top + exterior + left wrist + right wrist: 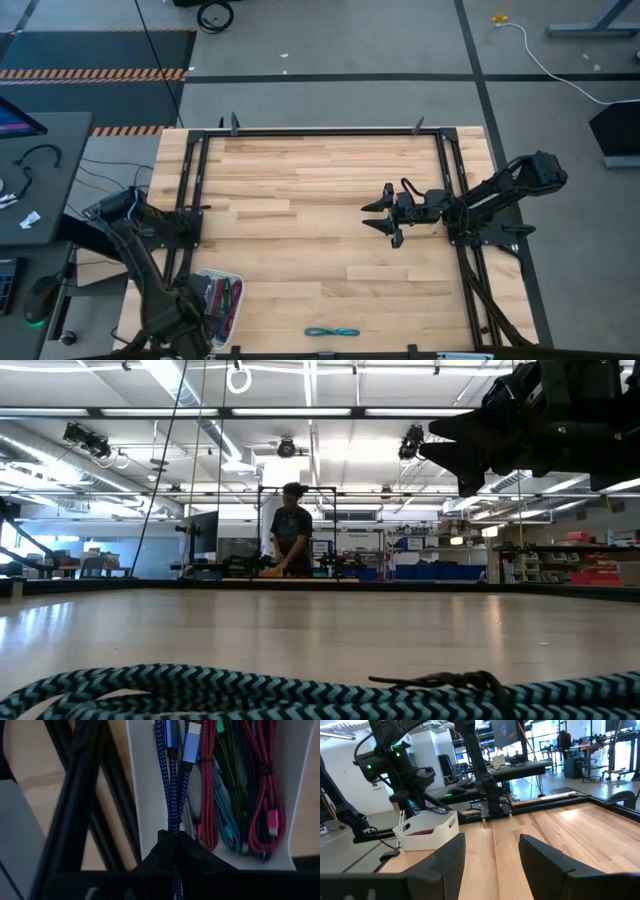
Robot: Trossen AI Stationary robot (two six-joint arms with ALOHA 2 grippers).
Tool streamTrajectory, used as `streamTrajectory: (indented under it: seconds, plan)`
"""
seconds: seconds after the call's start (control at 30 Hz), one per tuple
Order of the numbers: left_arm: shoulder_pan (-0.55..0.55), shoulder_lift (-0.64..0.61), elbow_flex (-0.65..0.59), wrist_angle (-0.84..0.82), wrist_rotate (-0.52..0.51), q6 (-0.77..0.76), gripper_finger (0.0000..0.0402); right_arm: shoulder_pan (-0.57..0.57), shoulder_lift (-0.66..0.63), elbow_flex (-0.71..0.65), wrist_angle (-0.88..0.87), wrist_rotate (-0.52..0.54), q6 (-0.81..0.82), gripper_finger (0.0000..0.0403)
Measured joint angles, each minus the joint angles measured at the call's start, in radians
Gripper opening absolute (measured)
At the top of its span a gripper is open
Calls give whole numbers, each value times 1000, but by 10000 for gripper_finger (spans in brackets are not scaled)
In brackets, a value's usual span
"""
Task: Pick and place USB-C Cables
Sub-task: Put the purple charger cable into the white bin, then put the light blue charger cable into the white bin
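**Blue cable pinched at its tie, hanging over the tray**

We judge the blue braided cable (173, 785) to be light, limp and a little slick in its woven jacket; the firm spot is the tie at its middle, and that is where the left hand (172, 851) has it clamped, fingers together on the bundle. In the left wrist view its long axis runs straight away from the hand, the metal plugs pointing out over the white tray (142, 795). The tray holds more bundles lying parallel along its length: red (209, 785), teal and green, and another red one (267, 790) by the far wall.

In the high view the tray (232, 277) sits at about 7 o'clock on the surface, the left hand (190, 310) just beside it. A lone teal cable (332, 331) lies at 6 o'clock near the front edge, its axis running 9 to 3.

The right hand (390, 213) waits toward 3 o'clock, fingers apart, holding nothing.
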Motion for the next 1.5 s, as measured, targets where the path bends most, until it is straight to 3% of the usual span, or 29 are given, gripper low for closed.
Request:
streamTrajectory:
  seconds: [0.43,0.53,0.63,0.83,0.9,0.97,1.07,1.17,1.33,1.43,1.5]
  plan:
    - [83,6,-207,250,34,-13,15,0,0,0,-1,0,3,190]
    - [96,6,-244,304,98,-11,31,0,0,0,-2,0,3,190]
    - [102,6,-260,308,173,1,74,0,0,0,-2,0,3,190]
    - [95,-32,-236,245,315,74,200,0,0,0,-3,-1,2,190]
    - [104,-62,-213,238,309,89,235,0,0,0,-4,-1,3,190]
    - [118,-84,-182,256,220,131,261,1,0,0,-4,-2,3,190]
    - [162,-97,-142,320,41,294,277,12,0,0,-12,-3,3,190]
    - [226,-79,-126,420,-120,570,276,28,0,0,-12,-18,-1,190]
    - [341,42,-129,845,-427,1347,258,61,0,-8,-10,-138,-6,190]
    - [398,159,-129,1172,-461,1757,250,81,0,-32,-4,-154,10,190]
    - [432,235,-129,1335,-386,1900,249,91,-1,-53,14,-144,30,190]
